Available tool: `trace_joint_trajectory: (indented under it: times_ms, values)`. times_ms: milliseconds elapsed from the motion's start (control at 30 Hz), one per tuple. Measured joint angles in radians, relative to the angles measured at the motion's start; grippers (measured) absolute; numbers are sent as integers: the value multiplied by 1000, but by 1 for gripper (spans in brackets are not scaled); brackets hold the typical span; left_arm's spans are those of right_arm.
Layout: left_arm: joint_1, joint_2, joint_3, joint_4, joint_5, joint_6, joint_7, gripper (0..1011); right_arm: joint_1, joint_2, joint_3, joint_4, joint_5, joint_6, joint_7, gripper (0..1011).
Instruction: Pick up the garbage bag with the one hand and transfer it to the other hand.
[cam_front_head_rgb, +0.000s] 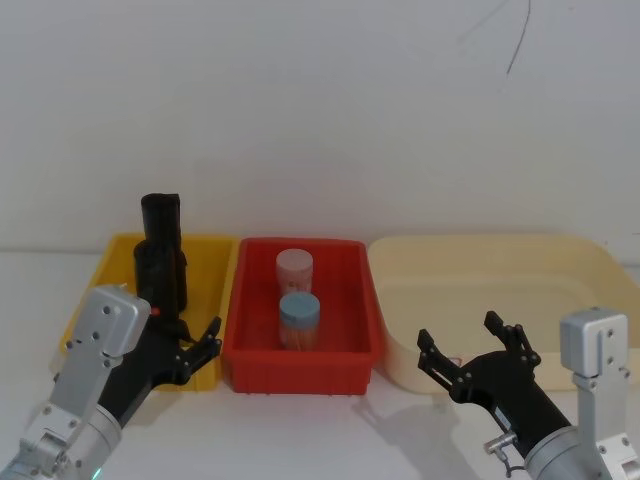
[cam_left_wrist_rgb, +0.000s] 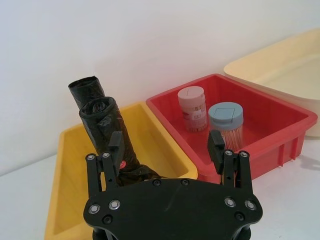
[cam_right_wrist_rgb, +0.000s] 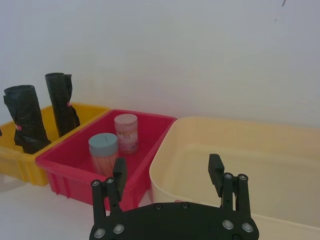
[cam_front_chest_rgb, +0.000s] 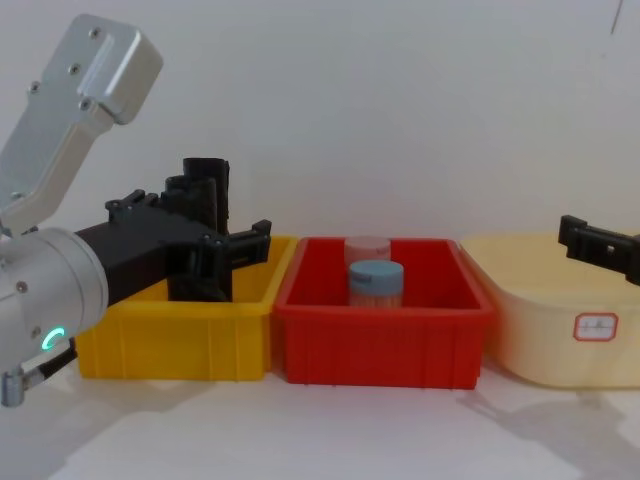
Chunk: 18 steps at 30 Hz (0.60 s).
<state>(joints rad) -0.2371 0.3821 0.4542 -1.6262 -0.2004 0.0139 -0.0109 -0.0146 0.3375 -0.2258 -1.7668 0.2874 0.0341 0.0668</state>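
Three bins stand in a row: a yellow bin (cam_front_head_rgb: 215, 262) on the left, a red bin (cam_front_head_rgb: 300, 367) in the middle and a cream bin (cam_front_head_rgb: 500, 262) on the right. Two black rolls stand in the yellow bin, two jars stand in the red bin, and two grippers are in front of the bins.

The bag (cam_left_wrist_rgb: 106, 131) is the thicker roll. It is glossy black, crinkled and lumpy, with a small red mark (cam_left_wrist_rgb: 123, 162) low on its side and a hollow core showing at its top end. Its long axis is close to vertical, with the open end up and a slight lean. It stands in the near part of the yellow bin. The slim roll (cam_left_wrist_rgb: 86, 91) is just behind it towards the far wall and also stands upright.

In the red bin, the blue-lidded jar (cam_front_head_rgb: 299, 318) is nearer, and the pale-lidded jar (cam_front_head_rgb: 294, 268) is just behind it.

The left gripper (cam_front_head_rgb: 192, 335) is at the near right corner of the yellow bin with its fingers spread wide and nothing grasped. In the left wrist view, the lower part of the bag rises between the two fingers, close against one finger (cam_left_wrist_rgb: 116, 145). Whether they touch cannot be told. A green ring (cam_front_chest_rgb: 50, 340) glows on this wrist.

The right gripper (cam_front_head_rgb: 460, 335) is near the front edge of the cream bin, well apart from the bag. Its fingers are also spread and hold nothing.
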Motion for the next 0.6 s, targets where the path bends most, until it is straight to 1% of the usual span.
trace_joint_trajectory:
  times_ms: [600]
  values:
    - [0,0,0,0,0,0,0,1000,0,0,0,0,0,0,0,1000]
